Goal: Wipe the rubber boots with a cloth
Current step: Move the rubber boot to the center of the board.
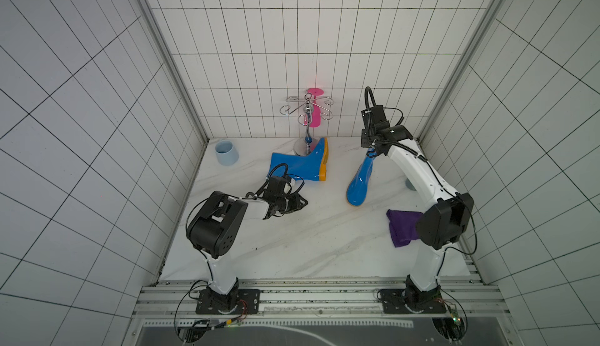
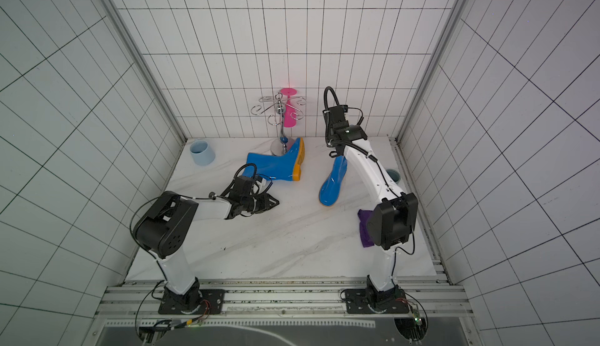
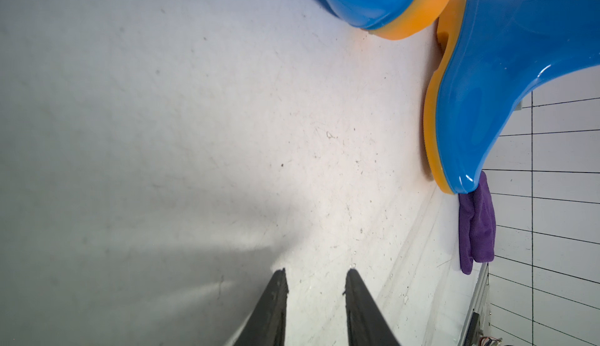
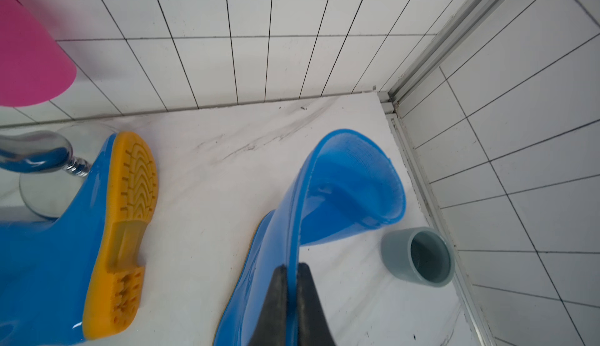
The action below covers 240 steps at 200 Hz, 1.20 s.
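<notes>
You have on the table (image 1: 308, 240):

- Standing boot (image 1: 358, 185) (image 2: 331, 188): blue, orange sole down on the table, right of centre, toe pointing toward you. Its shaft rises to your right gripper (image 4: 292, 268), whose fingers (image 4: 276, 295) are clamped on the shaft's top rim, one inside and one outside, with only the rubber wall between them.
- Lying boot (image 1: 298, 165) (image 2: 279, 164): on its side at the back centre, treaded sole (image 4: 126, 217) facing the standing boot, toe end against the rack's base. The two boots are apart.
- Cloth (image 1: 402, 227) (image 3: 477, 227): dark purple, crumpled flat on the table near its right edge, just past the standing boot's toe. In both top views your right arm (image 1: 444, 221) hides part of it. Nothing holds it.
- Left gripper (image 3: 316, 274) (image 1: 302, 203): fingers apart with bare table between them, holding nothing. It hangs low over the table, nearer you than the lying boot, pointing toward the standing boot.
- Rack (image 1: 306, 110): chrome stand with curled hooks, at the back wall.
- Pink glass (image 1: 314, 113): hangs on the rack.
- Mug (image 1: 226, 152): pale blue, back left corner, upright.
- Cup (image 4: 418, 256) (image 2: 393, 175): grey-blue, upright, by the right wall, just beside the standing boot's shaft.
</notes>
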Each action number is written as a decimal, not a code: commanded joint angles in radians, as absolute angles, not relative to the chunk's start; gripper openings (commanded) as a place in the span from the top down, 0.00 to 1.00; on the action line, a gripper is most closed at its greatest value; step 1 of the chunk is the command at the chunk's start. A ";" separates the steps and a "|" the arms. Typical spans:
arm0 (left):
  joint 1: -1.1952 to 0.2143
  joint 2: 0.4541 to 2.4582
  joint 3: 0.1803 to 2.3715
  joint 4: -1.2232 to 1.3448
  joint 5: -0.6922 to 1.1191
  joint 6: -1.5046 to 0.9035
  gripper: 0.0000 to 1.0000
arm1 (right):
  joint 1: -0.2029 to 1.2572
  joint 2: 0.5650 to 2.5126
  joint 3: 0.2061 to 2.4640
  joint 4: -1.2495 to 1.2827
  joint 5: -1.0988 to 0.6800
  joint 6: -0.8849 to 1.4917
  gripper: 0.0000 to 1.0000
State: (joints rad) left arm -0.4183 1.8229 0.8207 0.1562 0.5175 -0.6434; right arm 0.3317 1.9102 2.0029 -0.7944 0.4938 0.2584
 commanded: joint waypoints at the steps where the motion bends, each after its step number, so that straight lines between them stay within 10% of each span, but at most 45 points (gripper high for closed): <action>1: -0.407 1.845 0.839 0.147 0.503 -0.627 0.68 | 0.302 1.955 2.186 -0.781 0.494 0.161 1.00; 174: -0.337 1.840 0.868 0.090 0.463 -0.610 0.68 | 0.261 2.132 2.356 -0.669 0.387 0.019 1.00; 198: -0.324 1.780 0.861 0.049 0.428 -0.609 0.67 | 0.261 2.104 2.317 -0.674 0.398 0.025 0.65; 240: -0.295 1.641 0.853 -0.027 0.296 -0.632 0.58 | 0.261 2.000 2.273 -0.677 0.367 0.060 0.54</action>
State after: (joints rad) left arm -0.3153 1.7313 0.8581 0.0174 0.4068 -0.6224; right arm 0.2684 2.0956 2.2265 -0.6838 0.3767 0.0395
